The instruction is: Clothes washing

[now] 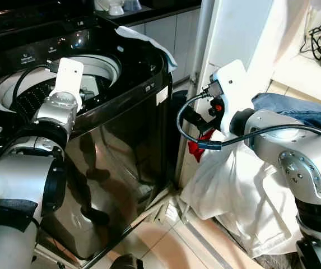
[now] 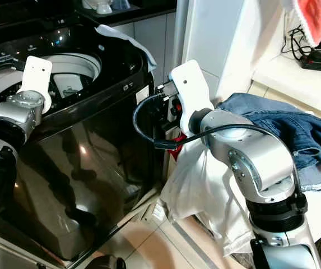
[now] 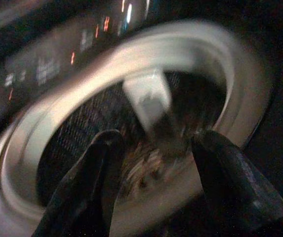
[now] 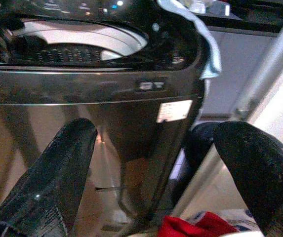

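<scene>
Inside washer drum [image 1: 31,92] – contents blurred, unclear.

The washing machine [image 1: 121,151] is shiny black, smooth like a mirror. Its drum [image 3: 82,128] looks like metal dotted with tiny holes. At 3 o'clock lie soft white cloth [image 1: 233,190] and rough blue jeans [image 2: 283,123].

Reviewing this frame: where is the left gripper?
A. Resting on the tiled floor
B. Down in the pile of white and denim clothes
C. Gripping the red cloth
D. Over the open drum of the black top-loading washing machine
D: the left gripper hangs with open, empty jaws above the white-rimmed drum of the glossy black top-loading washing machine, as the left wrist view shows.
</scene>
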You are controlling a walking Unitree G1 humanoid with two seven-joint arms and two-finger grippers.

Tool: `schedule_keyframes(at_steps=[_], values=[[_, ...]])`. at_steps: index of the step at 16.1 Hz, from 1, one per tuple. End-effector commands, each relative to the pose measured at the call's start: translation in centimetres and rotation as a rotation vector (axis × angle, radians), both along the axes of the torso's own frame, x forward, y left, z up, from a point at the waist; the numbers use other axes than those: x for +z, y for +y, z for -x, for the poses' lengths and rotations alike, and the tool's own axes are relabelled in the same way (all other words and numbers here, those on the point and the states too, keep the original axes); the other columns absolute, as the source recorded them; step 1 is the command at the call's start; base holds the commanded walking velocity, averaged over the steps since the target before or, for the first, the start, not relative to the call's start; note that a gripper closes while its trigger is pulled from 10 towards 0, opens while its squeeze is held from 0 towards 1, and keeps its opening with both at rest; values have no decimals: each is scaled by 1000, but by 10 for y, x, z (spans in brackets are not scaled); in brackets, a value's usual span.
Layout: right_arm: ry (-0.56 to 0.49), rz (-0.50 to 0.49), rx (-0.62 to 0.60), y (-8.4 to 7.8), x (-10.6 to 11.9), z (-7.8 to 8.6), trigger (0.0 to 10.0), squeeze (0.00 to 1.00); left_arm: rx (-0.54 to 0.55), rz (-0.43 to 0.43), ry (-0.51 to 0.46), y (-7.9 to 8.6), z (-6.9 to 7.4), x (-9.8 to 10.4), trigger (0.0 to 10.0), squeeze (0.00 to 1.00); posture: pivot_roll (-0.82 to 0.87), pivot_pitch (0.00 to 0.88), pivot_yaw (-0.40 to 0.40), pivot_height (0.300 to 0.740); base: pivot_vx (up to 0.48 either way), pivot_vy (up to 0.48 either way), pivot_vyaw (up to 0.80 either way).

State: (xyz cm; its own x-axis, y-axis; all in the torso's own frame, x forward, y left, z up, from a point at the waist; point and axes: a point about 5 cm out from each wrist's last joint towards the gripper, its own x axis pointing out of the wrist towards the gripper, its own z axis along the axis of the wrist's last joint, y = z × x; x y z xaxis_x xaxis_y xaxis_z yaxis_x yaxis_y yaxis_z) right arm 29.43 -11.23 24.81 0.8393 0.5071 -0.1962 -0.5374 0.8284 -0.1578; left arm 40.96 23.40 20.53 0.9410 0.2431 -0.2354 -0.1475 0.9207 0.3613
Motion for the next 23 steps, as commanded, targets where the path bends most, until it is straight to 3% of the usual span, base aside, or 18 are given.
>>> schedule_keyframes(at_steps=[1,3,4,6,9,11,14,15,16,17,22,23], values=[[-23,14,-79,-13,4,-3,10000,0,-76,12,-131,-11,-8,30,10000,0,-21,0,34,740,0,0,0],[-50,113,-238,-40,5,-14,10000,0,-304,171,-243,-39,-12,44,10000,0,-21,0,34,740,0,0,0],[-41,173,-296,-56,3,-18,10000,1000,-493,215,-259,-58,-10,45,10000,0,-19,0,33,740,0,0,0],[-4,248,-356,-78,-1,-22,10000,1000,-797,256,-291,-88,4,38,10000,0,-16,0,27,740,0,0,0],[20,305,-421,-103,-1,-30,10000,1000,-1110,284,-286,-118,37,24,10000,0,-14,0,24,740,0,0,0],[29,358,-483,-125,-4,-39,10000,1000,-1181,302,-207,-130,57,3,10000,0,-14,0,27,740,0,0,0],[89,392,-464,-134,-10,-40,10000,1000,-1221,327,-122,-134,79,-12,10000,0,-12,0,26,740,0,0,0],[159,384,-411,-135,-23,-38,10000,1000,-1234,347,-114,-138,89,-15,10000,0,-12,0,26,740,0,0,0],[180,376,-402,-135,-27,-37,10000,851,-1220,333,-127,-139,90,-17,10000,0,-6,0,19,740,0,0,0],[218,340,-400,-136,-35,-37,10000,0,-1205,312,-130,-141,91,-22,10000,0,-6,0,19,740,0,0,0],[313,386,-419,-153,-59,-29,10000,0,-1237,338,-87,-149,111,-45,10000,0,-8,0,21,740,0,0,0],[324,380,-422,-156,-60,-28,4039,0,-1254,339,-82,-149,114,-48,10000,0,-7,0,21,740,0,0,0]])
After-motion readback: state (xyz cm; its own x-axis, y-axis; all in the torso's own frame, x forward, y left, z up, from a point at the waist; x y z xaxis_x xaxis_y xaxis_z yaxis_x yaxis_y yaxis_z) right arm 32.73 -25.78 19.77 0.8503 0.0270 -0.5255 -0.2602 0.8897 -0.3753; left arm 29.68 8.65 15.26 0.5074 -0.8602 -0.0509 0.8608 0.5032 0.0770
